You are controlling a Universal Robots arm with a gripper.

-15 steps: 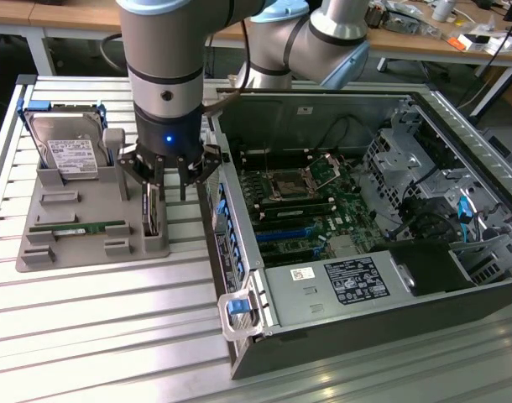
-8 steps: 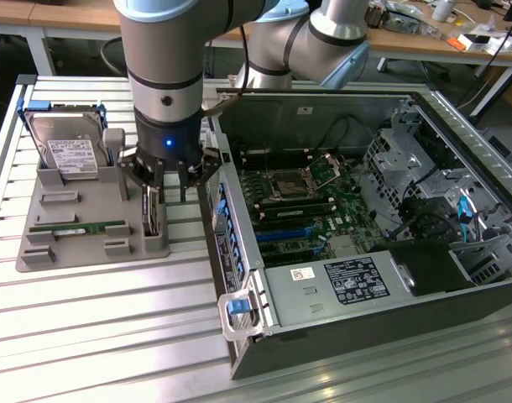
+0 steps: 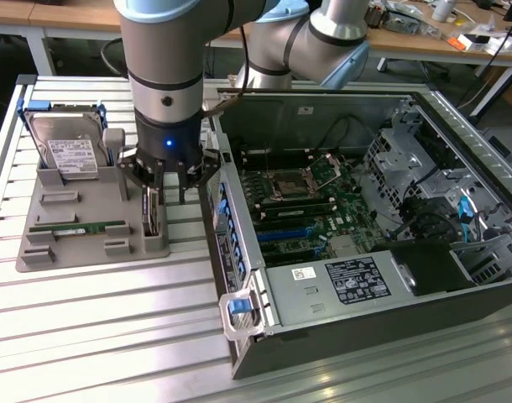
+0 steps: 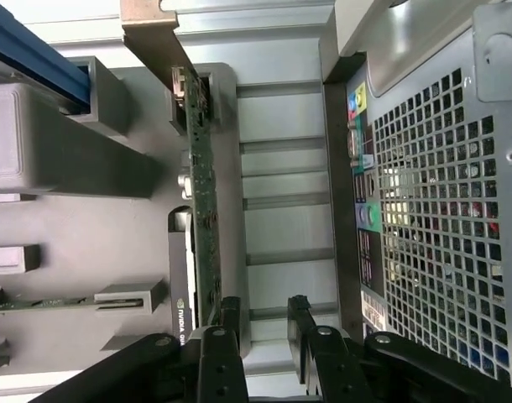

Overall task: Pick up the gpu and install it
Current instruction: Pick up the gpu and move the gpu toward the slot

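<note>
The gpu (image 3: 152, 217) stands on its long edge in a slot at the grey holder's (image 3: 88, 248) side nearest the computer case. In the wrist view the gpu (image 4: 204, 201) shows edge-on as a thin green board, with its metal bracket at the far end. My gripper (image 3: 165, 198) hangs straight down just above the card, open and holding nothing. In the wrist view the gripper (image 4: 264, 323) has one of its fingers (image 4: 229, 317) right beside the card's edge, and the gap between the two lies mostly over the bare table slats.
The open computer case (image 3: 457, 290) lies at the exterior view's right with its motherboard (image 3: 298, 197) exposed; its perforated rear wall (image 4: 441, 210) is close beside my gripper. In the holder, a hard drive (image 3: 70, 153) stands and a green memory stick (image 3: 78, 227) lies.
</note>
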